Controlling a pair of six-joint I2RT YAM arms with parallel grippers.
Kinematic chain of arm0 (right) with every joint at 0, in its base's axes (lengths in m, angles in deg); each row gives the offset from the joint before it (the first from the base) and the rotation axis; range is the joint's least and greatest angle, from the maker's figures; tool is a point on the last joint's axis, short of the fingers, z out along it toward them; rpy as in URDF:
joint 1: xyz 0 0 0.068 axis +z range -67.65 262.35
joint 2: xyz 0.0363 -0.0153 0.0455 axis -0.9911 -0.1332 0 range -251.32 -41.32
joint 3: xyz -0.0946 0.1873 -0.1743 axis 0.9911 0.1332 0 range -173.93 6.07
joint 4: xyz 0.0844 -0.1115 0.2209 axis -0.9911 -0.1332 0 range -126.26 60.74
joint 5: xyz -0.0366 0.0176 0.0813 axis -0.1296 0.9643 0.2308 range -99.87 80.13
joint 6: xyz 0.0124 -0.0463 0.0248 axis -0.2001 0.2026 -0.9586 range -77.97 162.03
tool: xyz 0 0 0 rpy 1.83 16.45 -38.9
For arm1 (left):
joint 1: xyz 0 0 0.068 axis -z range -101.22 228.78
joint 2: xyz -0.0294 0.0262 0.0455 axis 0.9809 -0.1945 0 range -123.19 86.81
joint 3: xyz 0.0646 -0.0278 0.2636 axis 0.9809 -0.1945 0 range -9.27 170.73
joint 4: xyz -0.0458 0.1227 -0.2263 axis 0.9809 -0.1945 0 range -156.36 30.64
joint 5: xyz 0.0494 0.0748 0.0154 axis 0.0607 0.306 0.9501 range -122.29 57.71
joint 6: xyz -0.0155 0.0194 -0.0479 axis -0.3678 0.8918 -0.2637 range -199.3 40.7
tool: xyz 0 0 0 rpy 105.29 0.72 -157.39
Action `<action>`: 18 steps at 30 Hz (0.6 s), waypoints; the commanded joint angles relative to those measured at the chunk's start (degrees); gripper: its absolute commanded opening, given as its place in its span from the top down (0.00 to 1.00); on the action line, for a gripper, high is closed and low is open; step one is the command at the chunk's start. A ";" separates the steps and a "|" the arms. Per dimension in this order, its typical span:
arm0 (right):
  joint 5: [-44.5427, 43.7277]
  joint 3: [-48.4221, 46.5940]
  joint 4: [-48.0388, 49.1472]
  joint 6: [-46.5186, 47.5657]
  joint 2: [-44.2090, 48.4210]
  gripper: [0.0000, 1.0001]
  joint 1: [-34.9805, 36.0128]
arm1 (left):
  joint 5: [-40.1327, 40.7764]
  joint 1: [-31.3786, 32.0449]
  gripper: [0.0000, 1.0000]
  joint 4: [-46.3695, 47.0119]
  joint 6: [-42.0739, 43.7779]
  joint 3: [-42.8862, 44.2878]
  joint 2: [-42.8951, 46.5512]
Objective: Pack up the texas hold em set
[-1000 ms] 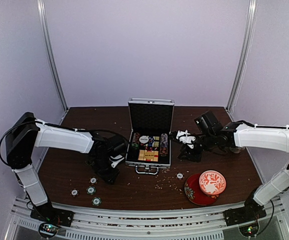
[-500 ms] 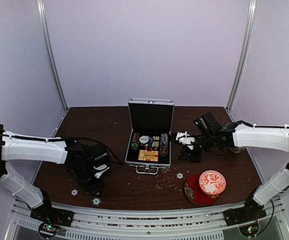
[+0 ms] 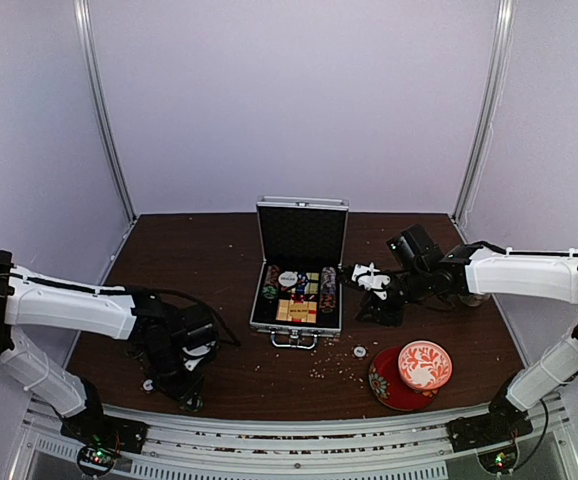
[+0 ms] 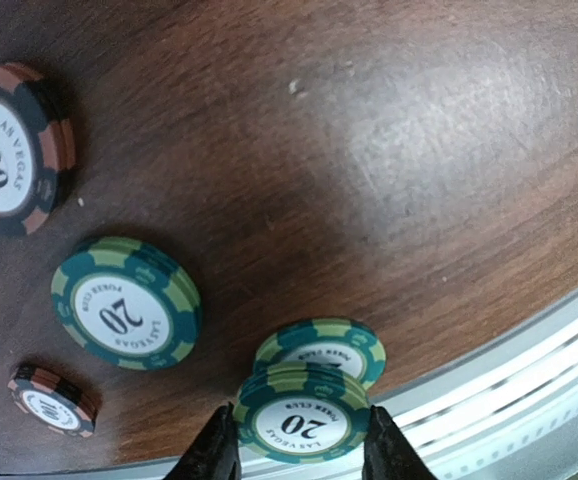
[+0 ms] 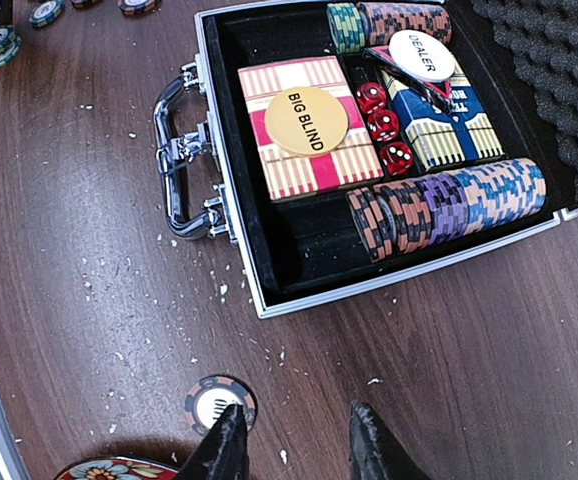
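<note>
Top external view: we see the briefcase (image 3: 302, 235) open at the middle of the table (image 3: 189, 260), with its lid upright.

Right wrist view: the case holds a row of chips (image 5: 449, 205), a red-tan card box (image 5: 304, 130) and three red dice (image 5: 384, 125). The right gripper (image 5: 294, 440) hangs on the right side of the case. Its fingers are partly apart and empty, just beside one loose chip (image 5: 221, 403).

Left wrist view: the left gripper (image 4: 299, 455) sits low at the near edge of the table. Its fingers (image 4: 217, 455) flank a green chip marked 20 (image 4: 304, 420), which overlaps a second green chip (image 4: 319, 348). We cannot tell whether the fingers clamp it. Three more chips lie nearby: another green 20 (image 4: 124, 305) and two marked 100 (image 4: 9, 150).
</note>
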 commanded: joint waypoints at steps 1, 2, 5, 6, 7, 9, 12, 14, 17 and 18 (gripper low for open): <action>0.81 -1.15 -0.35 0.15 -0.52 0.64 -0.21 | 1.23 0.33 0.64 3.50 -0.18 -0.13 -1.54; 0.81 -1.13 -0.33 0.16 -0.59 0.64 -0.18 | 1.58 0.34 0.64 3.83 0.00 -0.03 -1.72; 0.82 -1.19 -0.42 0.16 -1.02 0.64 -0.19 | 1.42 0.34 0.64 4.62 0.44 0.11 -2.66; 0.83 -1.23 -0.39 0.21 -1.04 0.64 -0.17 | 1.40 0.34 0.64 4.93 0.50 0.04 -2.90; 0.88 -1.24 -0.43 0.21 -1.11 0.64 -0.19 | 1.23 0.34 0.64 5.16 0.48 -0.10 -2.99; 0.91 -1.24 -0.43 0.16 -1.14 0.64 -0.17 | 1.03 0.36 0.63 5.31 0.54 -0.30 -2.96; 0.90 -1.24 -0.51 0.16 -1.22 0.64 -0.17 | 0.68 0.42 0.58 5.17 0.50 -0.67 -2.74; 0.90 -1.21 -0.53 0.24 -1.22 0.64 -0.18 | 0.71 0.42 0.54 4.74 0.38 -0.49 -2.39; 0.90 -1.19 -0.55 0.25 -1.15 0.64 -0.17 | 1.06 0.51 0.51 3.54 0.06 0.58 -1.41; 0.90 -1.23 -0.53 0.22 -1.09 0.64 -0.18 | 1.33 0.58 0.50 3.03 -0.25 0.93 -1.05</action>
